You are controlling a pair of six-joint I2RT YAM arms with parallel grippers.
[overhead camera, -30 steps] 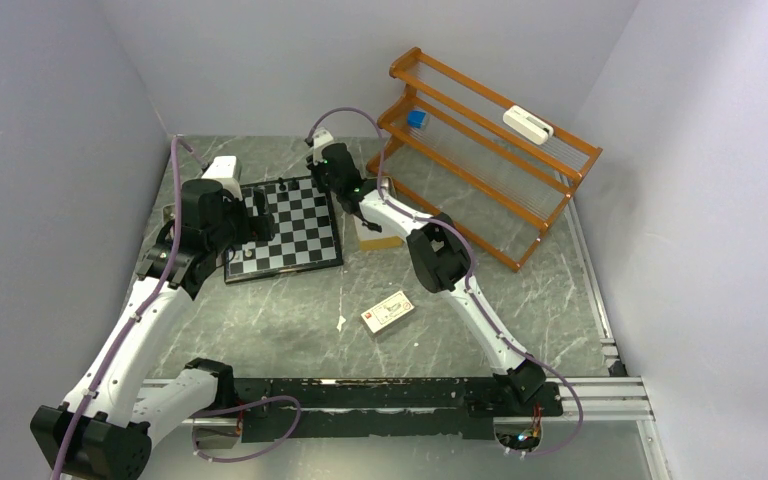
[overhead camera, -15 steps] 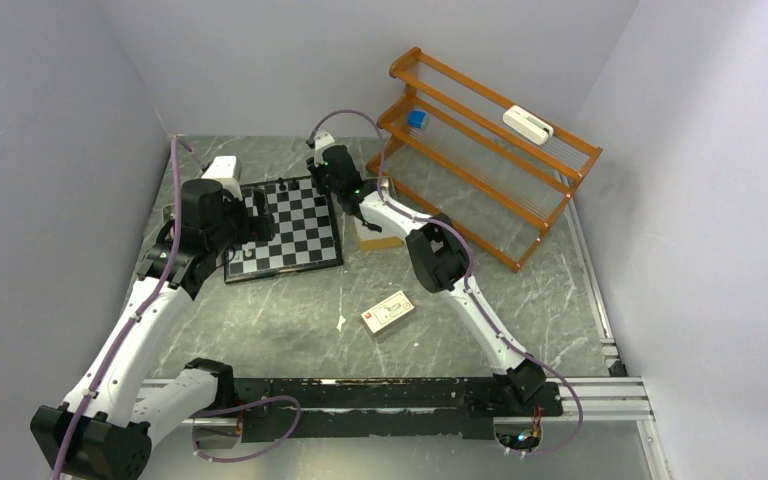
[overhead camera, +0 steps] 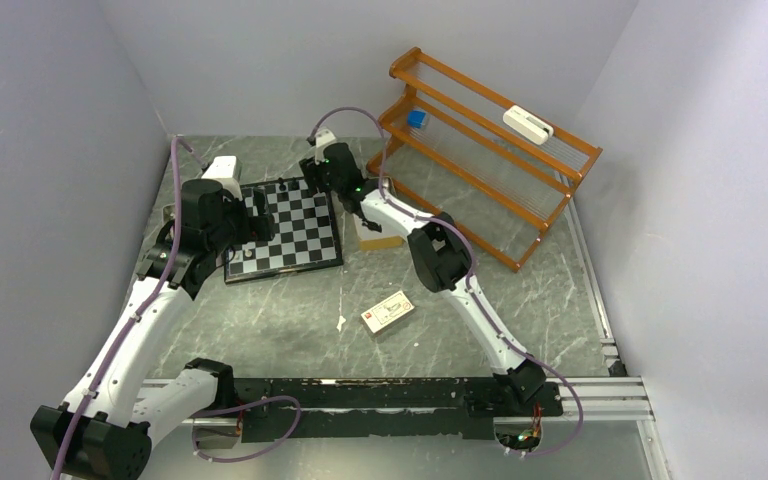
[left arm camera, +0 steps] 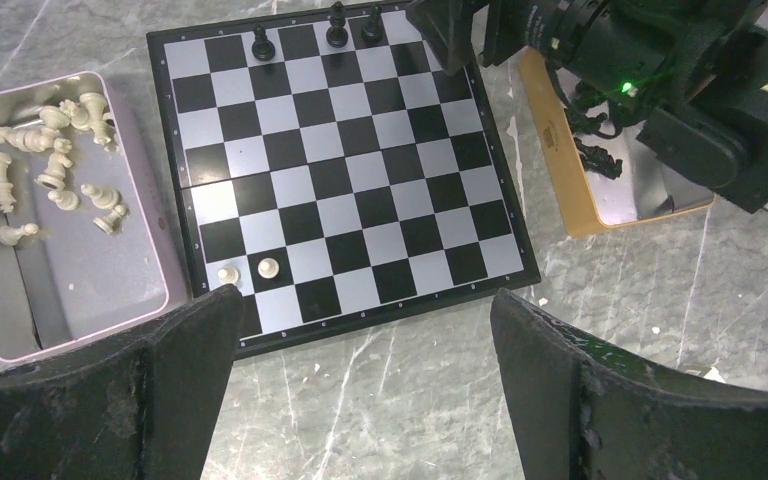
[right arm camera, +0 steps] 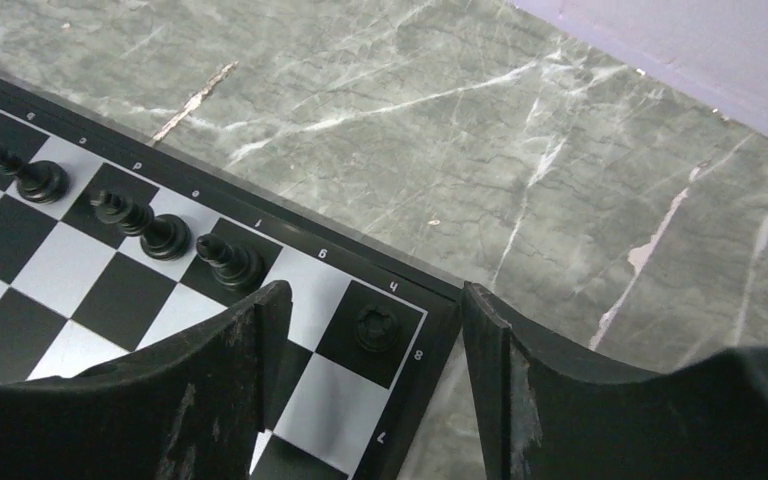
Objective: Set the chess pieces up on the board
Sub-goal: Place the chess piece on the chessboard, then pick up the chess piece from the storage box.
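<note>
At the board's (left arm camera: 340, 180) far corner, a black rook (right arm camera: 376, 327) stands untouched between the right gripper's (right arm camera: 373, 300) parted fingers, beside 3 black pieces (right arm camera: 150, 232). The left gripper (left arm camera: 365, 300) hovers wide, empty. Placement looks complete; next, lift straight clear.

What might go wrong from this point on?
The right tool stands open astride the black corner piece; lifting off at a slant may tip it. One finger sits close to the neighbouring black piece, which a sideways move might knock over.
</note>
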